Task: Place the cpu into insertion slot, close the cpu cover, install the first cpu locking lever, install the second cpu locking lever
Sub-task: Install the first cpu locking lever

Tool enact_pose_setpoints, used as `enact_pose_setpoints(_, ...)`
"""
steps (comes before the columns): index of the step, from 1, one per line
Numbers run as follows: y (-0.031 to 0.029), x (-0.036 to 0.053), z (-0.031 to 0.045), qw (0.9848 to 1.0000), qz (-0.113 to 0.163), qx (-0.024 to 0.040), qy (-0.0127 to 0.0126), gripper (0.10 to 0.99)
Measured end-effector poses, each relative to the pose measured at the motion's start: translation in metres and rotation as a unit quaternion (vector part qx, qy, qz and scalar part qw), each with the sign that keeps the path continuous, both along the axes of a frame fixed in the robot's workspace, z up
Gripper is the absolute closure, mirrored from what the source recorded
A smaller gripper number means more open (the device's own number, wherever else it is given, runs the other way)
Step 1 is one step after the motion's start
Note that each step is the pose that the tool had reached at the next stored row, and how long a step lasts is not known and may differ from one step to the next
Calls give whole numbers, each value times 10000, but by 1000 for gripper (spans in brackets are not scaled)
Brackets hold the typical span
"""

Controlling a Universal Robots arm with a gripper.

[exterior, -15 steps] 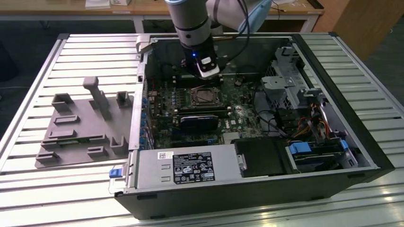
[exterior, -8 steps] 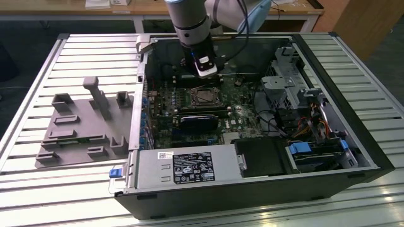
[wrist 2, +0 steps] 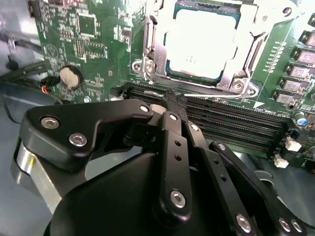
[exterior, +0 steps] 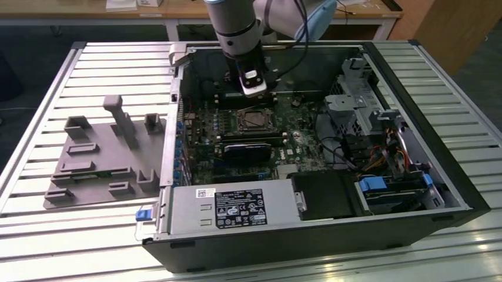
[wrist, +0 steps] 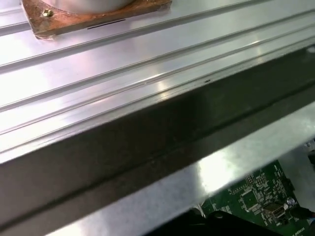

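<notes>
The pincer (wrist 2: pixel 172 101) hangs low inside the open computer case (exterior: pixel 314 235). Its black fingers are drawn together with nothing visible between them, and the tips sit just above the long memory slots (wrist 2: pixel 236 120). Just beyond those slots the cpu (wrist 2: pixel 197 42) lies flat in the insertion slot (exterior: pixel 253 120), pale metal top upward. The cpu cover (wrist 2: pixel 153 46) appears to be folded down around it as a silvery frame. I cannot tell whether the levers are latched.

The chip looks light, stiff and thin, with a smooth top that would likely slip. Its contact side is probably delicate, so its opposite edges are the safe hold, though the frame now hems them in. The cover looks like thin springy sheet metal, best pressed at its free edge.

The green circuit board (wrist 2: pixel 93 44) around it is crowded. The case stands on a ribbed metal table (exterior: pixel 70 235) beside a grey fixture plate (exterior: pixel 94 170), with a wooden desk (exterior: pixel 94 12) behind.
</notes>
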State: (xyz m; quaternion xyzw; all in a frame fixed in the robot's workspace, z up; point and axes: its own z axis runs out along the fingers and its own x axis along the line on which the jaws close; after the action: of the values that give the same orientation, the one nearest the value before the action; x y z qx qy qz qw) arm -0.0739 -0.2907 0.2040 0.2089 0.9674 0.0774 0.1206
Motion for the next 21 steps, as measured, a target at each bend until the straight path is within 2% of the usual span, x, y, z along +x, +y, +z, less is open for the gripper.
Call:
enact_pose_setpoints(6,1,0,-16,9996,-278,-3,1,984)
enact_pose_setpoints(15,1,0,-50,9995,-321,-8,0,984)
enact_pose_setpoints(21,1,6,-66,9995,-309,-46,-1,984)
